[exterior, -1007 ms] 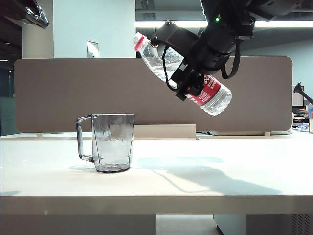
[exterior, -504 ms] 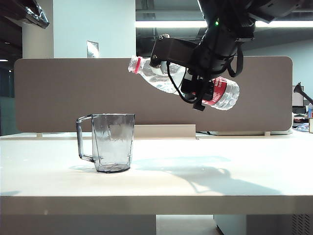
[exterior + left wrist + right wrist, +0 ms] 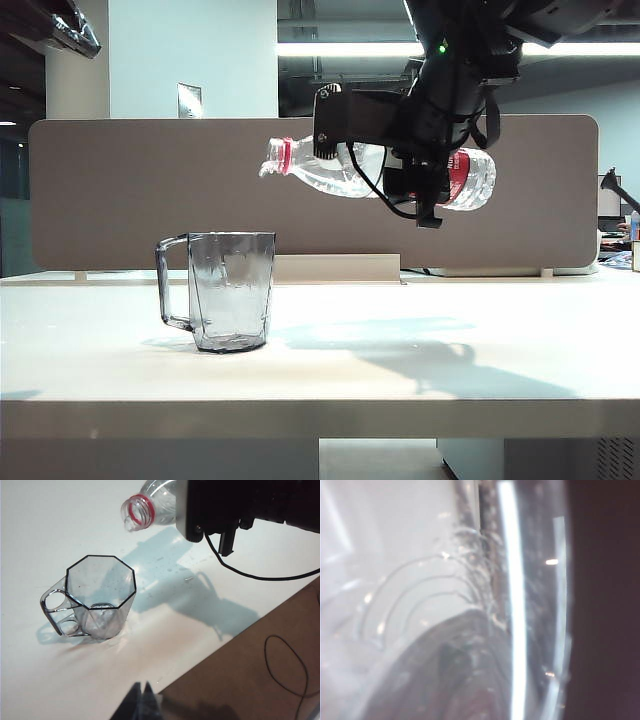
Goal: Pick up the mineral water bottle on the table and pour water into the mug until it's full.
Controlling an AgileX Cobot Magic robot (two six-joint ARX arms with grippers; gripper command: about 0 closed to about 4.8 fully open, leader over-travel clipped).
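So the right gripper [image 3: 425, 178] was up in the air over the counter [image 3: 450, 370], clamped around the bottle [image 3: 330, 172] near its red label. The bottle lay close to level, open mouth with the red ring pointing toward the mug [image 3: 231, 290] and raised just a bit. The mouth sat above the mug and a little to its right in the exterior view, well clear of the rim. I couldn't spot any stream leaving it. Water [image 3: 345, 185] pooled along the bottle's lower side. The mug stood upright on the counter, handle facing away from the bottle; looked empty, hard to be sure.

Right wrist view was just blurry clear plastic [image 3: 445, 605] pressed up close.

Left gripper [image 3: 142, 702]: only dark fingertips showed, close together, holding nothing, hanging above the counter short of the mug [image 3: 97, 597].
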